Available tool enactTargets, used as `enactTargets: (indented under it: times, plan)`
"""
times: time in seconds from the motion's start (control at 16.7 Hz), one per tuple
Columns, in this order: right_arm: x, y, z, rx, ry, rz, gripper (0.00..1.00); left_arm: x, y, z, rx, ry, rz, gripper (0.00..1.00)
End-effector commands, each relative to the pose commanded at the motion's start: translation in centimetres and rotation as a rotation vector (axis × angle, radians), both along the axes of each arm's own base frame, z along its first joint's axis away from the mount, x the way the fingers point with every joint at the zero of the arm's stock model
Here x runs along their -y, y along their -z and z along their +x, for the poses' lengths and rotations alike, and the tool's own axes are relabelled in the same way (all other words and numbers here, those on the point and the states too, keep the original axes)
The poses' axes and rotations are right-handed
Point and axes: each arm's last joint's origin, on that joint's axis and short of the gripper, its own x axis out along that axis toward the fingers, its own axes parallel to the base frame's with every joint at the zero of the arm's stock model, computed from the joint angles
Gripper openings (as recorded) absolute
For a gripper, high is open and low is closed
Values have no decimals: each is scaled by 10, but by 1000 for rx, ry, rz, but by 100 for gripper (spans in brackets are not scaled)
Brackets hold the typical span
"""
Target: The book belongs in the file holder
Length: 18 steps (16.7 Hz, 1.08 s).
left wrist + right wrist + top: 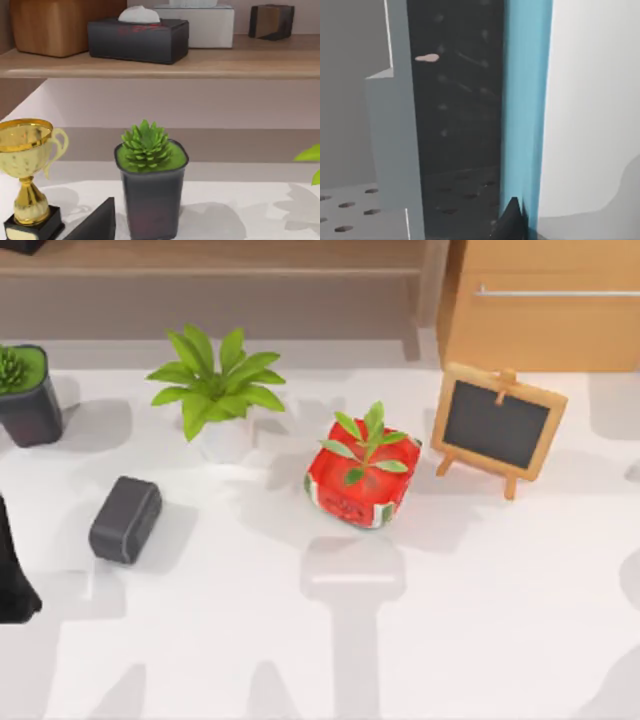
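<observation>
In the right wrist view the book (525, 100) shows as a light-blue cover standing upright against the dark inside of the file holder (390, 150), a grey holder with a perforated base. My right gripper (520, 225) is right at the book's lower part, and one dark fingertip (510, 220) lies on the blue cover; the other finger is hidden behind the book. My left arm (15, 575) is parked at the table's left edge.
On the white table stand a red pot with a small plant (362, 475), a leafy plant in a white pot (218, 390), a dark pot with a succulent (28, 390), a dark grey box (125, 519) and a chalkboard easel (498, 425). A gold trophy (27, 170) stands near the left arm.
</observation>
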Motion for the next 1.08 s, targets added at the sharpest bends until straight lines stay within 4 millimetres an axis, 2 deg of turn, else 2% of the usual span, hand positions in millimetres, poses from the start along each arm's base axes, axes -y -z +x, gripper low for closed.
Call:
enactTargets:
  times: [0.36, 0.66, 1.08]
  plan:
    - [1, 3, 26, 4, 1, -2, 0, 0, 0, 0, 0, 0, 0, 100]
    - [2, 5, 29, 0, 5, -1, 0, 0, 0, 0, 0, 0, 0, 100]
    - [2, 5, 29, 0, 5, -1, 53, 0, 0, 0, 0, 0, 0, 100]
